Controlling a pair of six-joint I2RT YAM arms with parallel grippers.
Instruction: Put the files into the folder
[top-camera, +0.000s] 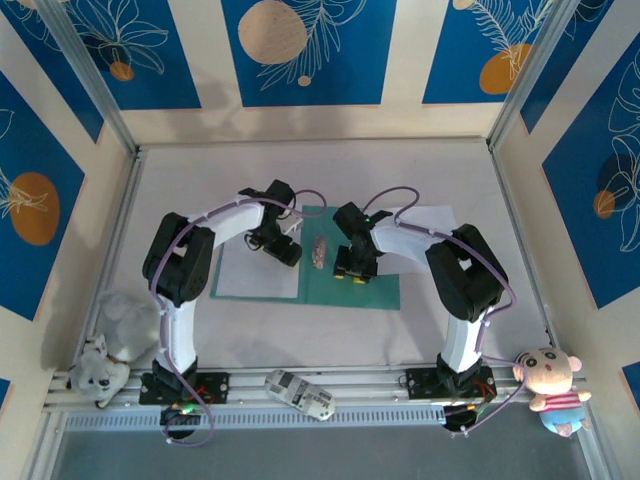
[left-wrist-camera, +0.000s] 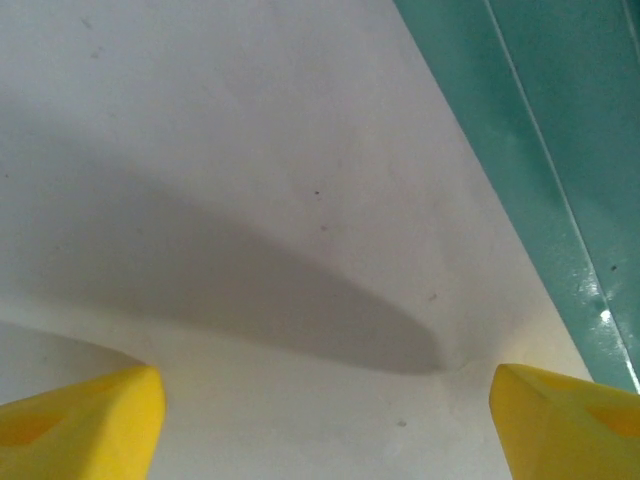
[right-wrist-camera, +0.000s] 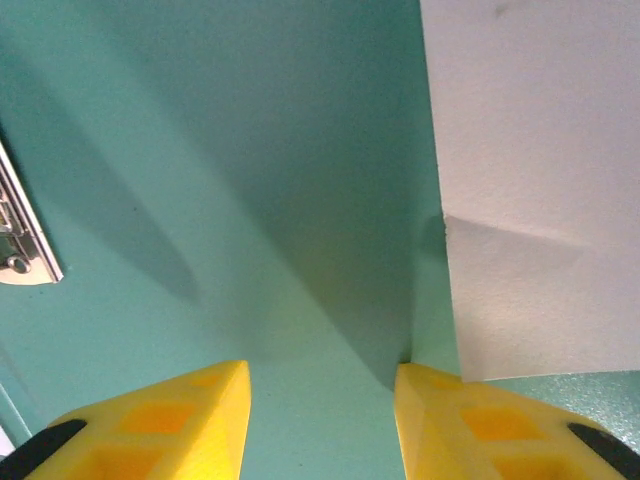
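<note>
Over on the left of the table (top-camera: 180, 200), a plain white sheet (top-camera: 245, 282) lies flat, its right edge meeting the teal-green folder (top-camera: 372, 290). The left gripper (top-camera: 285, 250) hangs low over the far right part of this sheet. In the left wrist view its yellow fingertips (left-wrist-camera: 90, 425) are spread wide, with bare paper (left-wrist-camera: 250, 150) between them and nothing held; a strip of the folder (left-wrist-camera: 540, 120) shows past the paper's edge.

The folder lies open and flat at the middle of the table, a smooth rectangular card with a faint sheen. A small metal clip (top-camera: 318, 252) sits beside its spine, between the two grippers.

To the right of the clip, the right gripper (top-camera: 352, 270) points down at the bare teal cover. The right wrist view shows its fingers partly apart, tips low on the card (right-wrist-camera: 250, 180), gripping nothing, with the clip (right-wrist-camera: 20, 235) at the left edge.

Further right, a second white sheet (top-camera: 428, 215) lies at the folder's far right corner, its edge (right-wrist-camera: 530, 200) just beside the right fingertip. Whether it lies over or under the card I cannot tell.
</note>
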